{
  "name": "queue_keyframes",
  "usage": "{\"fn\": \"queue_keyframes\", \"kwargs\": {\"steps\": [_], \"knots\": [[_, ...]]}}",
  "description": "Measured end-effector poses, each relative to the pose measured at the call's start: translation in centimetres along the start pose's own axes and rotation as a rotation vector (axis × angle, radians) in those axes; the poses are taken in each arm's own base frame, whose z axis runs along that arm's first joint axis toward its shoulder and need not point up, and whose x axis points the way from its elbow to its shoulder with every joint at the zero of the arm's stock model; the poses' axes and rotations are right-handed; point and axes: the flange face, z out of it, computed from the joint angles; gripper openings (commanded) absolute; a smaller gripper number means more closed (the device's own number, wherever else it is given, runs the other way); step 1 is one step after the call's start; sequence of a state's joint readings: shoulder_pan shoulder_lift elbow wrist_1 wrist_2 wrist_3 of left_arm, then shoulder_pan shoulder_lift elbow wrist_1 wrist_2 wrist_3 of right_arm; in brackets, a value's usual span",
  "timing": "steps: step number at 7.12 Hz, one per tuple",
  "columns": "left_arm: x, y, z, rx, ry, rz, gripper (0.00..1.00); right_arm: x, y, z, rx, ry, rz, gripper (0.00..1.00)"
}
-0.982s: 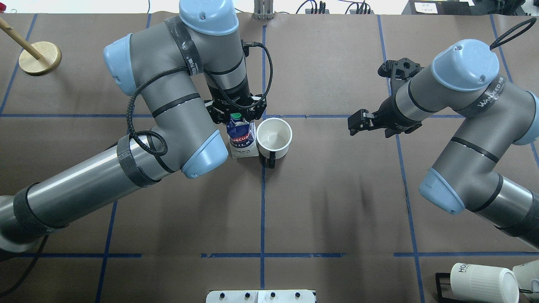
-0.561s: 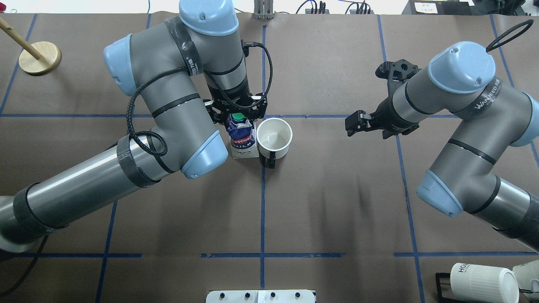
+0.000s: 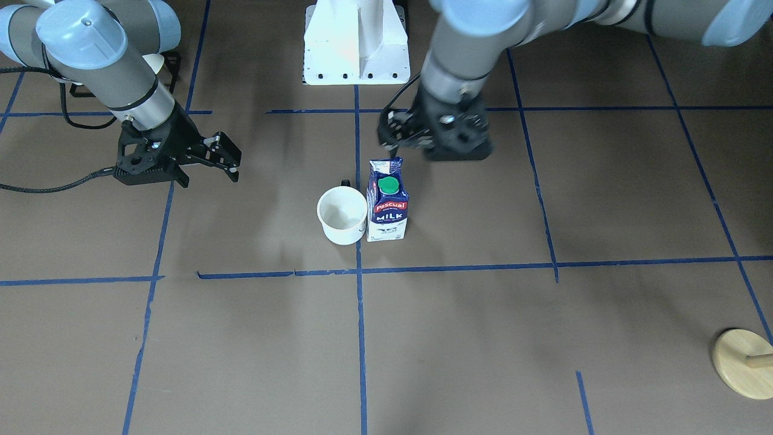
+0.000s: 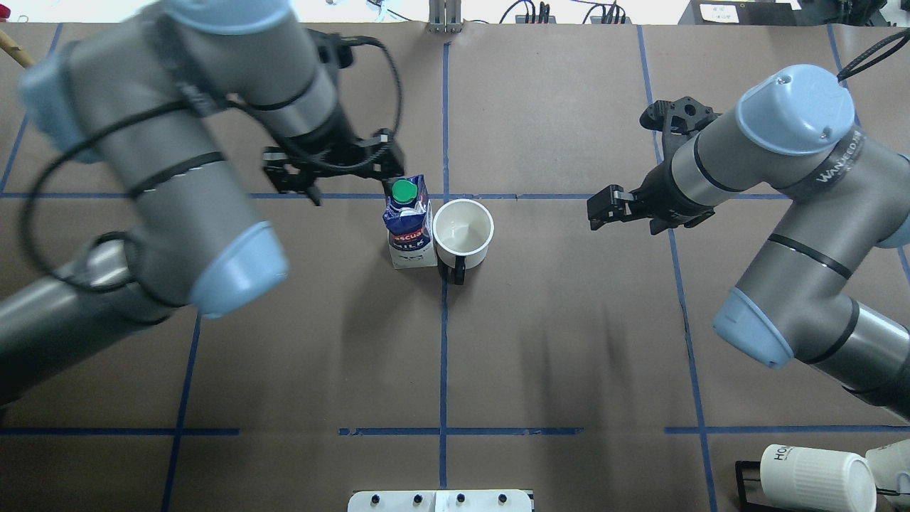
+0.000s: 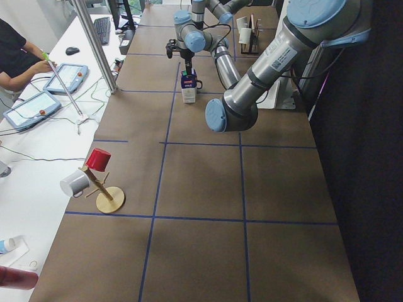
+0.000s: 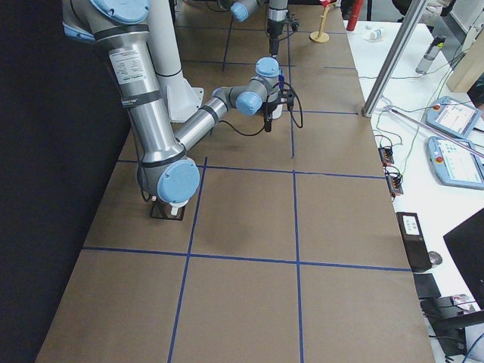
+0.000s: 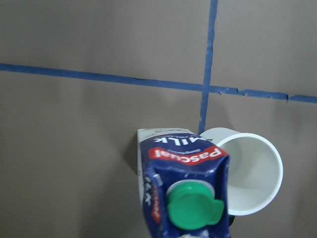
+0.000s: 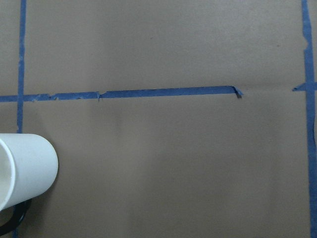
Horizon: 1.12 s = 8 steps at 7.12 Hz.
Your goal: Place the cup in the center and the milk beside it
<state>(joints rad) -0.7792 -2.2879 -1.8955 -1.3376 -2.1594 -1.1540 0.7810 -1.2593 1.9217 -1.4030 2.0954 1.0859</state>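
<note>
Overhead exterior view: the left hand (image 4: 341,171) has left the milk carton (image 4: 410,224). A second ago it sat around the carton's top. Now it hangs higher and off to the robot's left, blurred by motion, with its fingers spread and nothing between them. The carton has not moved and stands upright on its own. The cup (image 4: 463,233) has not moved either. It is a smooth white mug with a small black handle pointing toward the robot, and it sits upright just short of the crossing of two blue tape lines (image 4: 443,355). The carton stands against its side, on the robot's left. The right hand (image 4: 601,210) has barely shifted. It hovers well away on the right, fingers parted and empty.

The table (image 4: 569,341) is covered in brown paper and divided into large squares by the tape. A wooden mug stand (image 3: 740,362) sits at the far left corner. A ribbed white mug (image 4: 814,476) lies on its side at the near right corner. In the exterior left view, a white bench with handheld screens runs along the table, and an operator (image 5: 16,53) in black sits there.

The carton reads "Pascual" on a red label and "MILK" in white, under a green cap. The ribbed mug shows the letters "HO".
</note>
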Motion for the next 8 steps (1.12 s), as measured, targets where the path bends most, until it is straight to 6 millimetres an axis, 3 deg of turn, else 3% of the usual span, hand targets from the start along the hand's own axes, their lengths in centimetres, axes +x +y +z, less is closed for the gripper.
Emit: {"fn": "queue_keyframes", "kwargs": {"steps": [2, 3, 5, 8], "knots": [[-7.3, 0.8, -4.4, 0.041, 0.025, 0.009, 1.00, 4.1, -0.5, -2.2, -0.005, 0.003, 0.021, 1.00], [-11.2, 0.2, -5.6, 0.037, 0.018, 0.042, 1.00, 7.5, -1.4, -3.8, -0.010, 0.005, 0.009, 1.00], [-21.6, -1.9, -7.2, 0.030, -0.031, 0.151, 1.00, 16.5, -3.4, -7.9, -0.008, 0.013, -0.052, 1.00], [-39.5, -4.8, -9.9, 0.026, -0.150, 0.358, 1.00, 29.6, -5.5, -14.4, -0.039, 0.113, -0.201, 1.00]]}}
